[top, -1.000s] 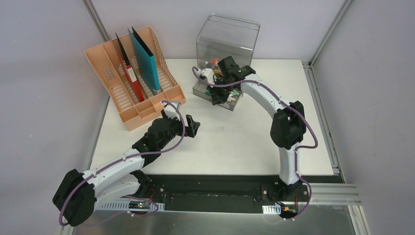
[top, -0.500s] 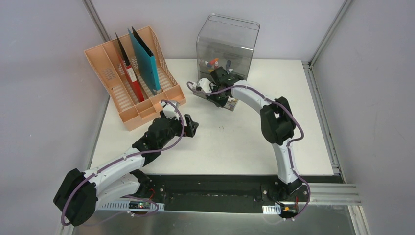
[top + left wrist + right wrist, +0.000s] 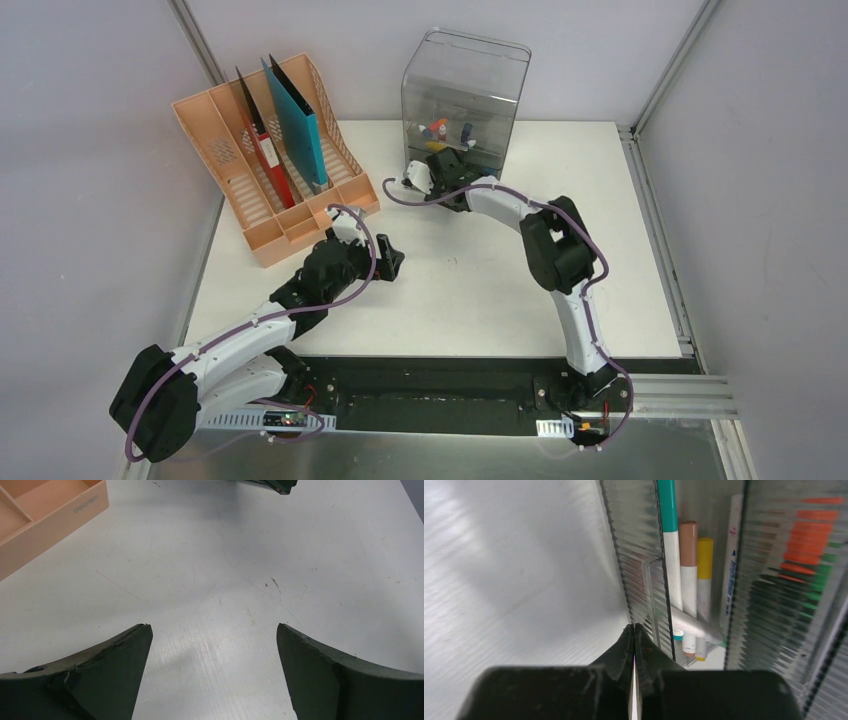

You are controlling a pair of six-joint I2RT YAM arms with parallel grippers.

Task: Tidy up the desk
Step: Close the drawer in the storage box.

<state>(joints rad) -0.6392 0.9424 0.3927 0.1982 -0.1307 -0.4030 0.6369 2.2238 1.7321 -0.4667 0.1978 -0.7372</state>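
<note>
Right gripper point(image 3: 634, 627), pinched shut and empty, sits at the drawer point(image 3: 639, 555) front. A second ago it stood pulled out, now it is home in the clear box point(image 3: 465, 85), far side of the desk point(image 3: 480, 280). Left gripper point(image 3: 212, 630) hovers wide open over bare desk, so probably little remains.

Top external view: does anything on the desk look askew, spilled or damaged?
The peach file rack at the rear left sits turned at an angle to the edges of the desk. Nothing looks spilled or damaged.

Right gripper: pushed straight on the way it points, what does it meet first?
Probably the ribbed clear drawer front, just ahead of the shut right gripper; markers lie behind it. Contact unclear.
</note>
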